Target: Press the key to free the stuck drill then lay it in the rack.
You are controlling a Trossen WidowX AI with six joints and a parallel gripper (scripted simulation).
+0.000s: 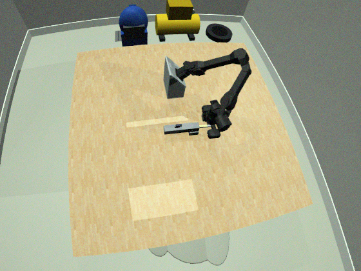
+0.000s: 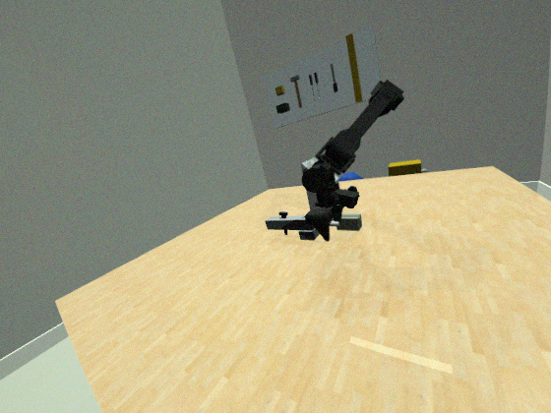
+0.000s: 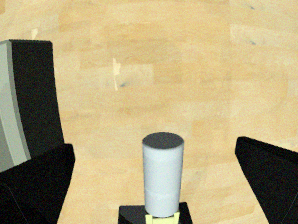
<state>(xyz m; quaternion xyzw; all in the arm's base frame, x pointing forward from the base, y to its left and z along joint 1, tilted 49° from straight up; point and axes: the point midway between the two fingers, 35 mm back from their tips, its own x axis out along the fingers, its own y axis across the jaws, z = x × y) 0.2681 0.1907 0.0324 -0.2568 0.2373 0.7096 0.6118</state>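
A grey holder block lies on the wooden table top, with a small black key on top. The drill sticks out of the block's right end as a thin pale yellow shaft with a grey cylinder tip. My gripper is open at that end. Its two black fingers stand wide on either side of the grey tip and do not touch it.
The arm's grey wedge base stands behind the block. A pale strip lies just behind the block and a pale rectangle near the front. A blue tank, a yellow compressor and a tyre stand beyond the table.
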